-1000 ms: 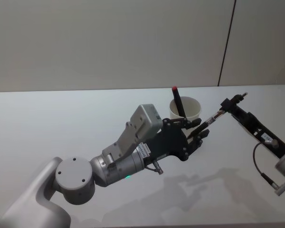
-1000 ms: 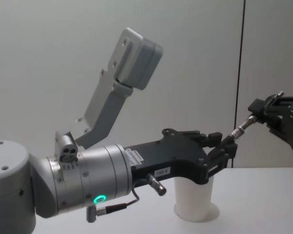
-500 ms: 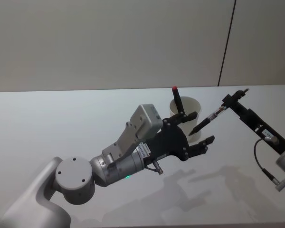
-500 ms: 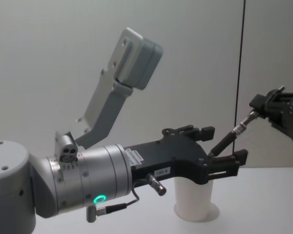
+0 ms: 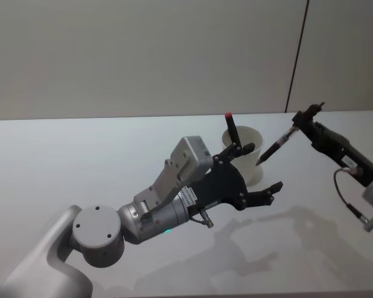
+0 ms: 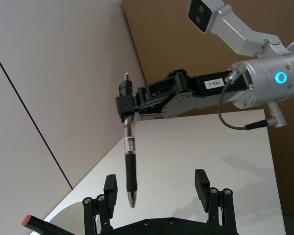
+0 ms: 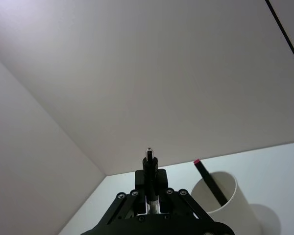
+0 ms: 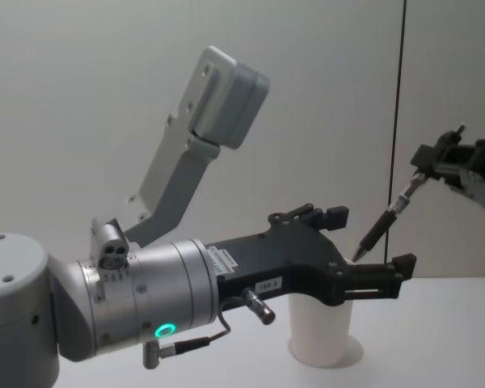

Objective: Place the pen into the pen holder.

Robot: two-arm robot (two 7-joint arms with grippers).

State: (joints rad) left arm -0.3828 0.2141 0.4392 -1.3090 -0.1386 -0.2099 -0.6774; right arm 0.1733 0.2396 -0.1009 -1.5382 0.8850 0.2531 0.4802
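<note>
The pen (image 5: 276, 146), black with a clear barrel, hangs tip-down in the air with my right gripper (image 5: 300, 121) shut on its upper end. Its tip is just right of the pen holder (image 5: 247, 144), a white paper cup, and above the rim. My left gripper (image 5: 263, 166) is open in front of the cup, its fingers apart on either side of the pen's tip and not touching it. In the left wrist view the pen (image 6: 130, 161) dangles from the right gripper (image 6: 125, 103) between my left fingers (image 6: 202, 178). In the chest view the pen (image 8: 381, 228) slants above the cup (image 8: 323, 330).
A second pen with a red end (image 5: 231, 129) stands leaning inside the cup and also shows in the right wrist view (image 7: 209, 180). The white table (image 5: 81, 161) stretches to the left and front. A wall stands close behind.
My left gripper has opened and let go of the pen's tip. The right gripper has lifted the pen up and tilted it more upright beside the cup.
</note>
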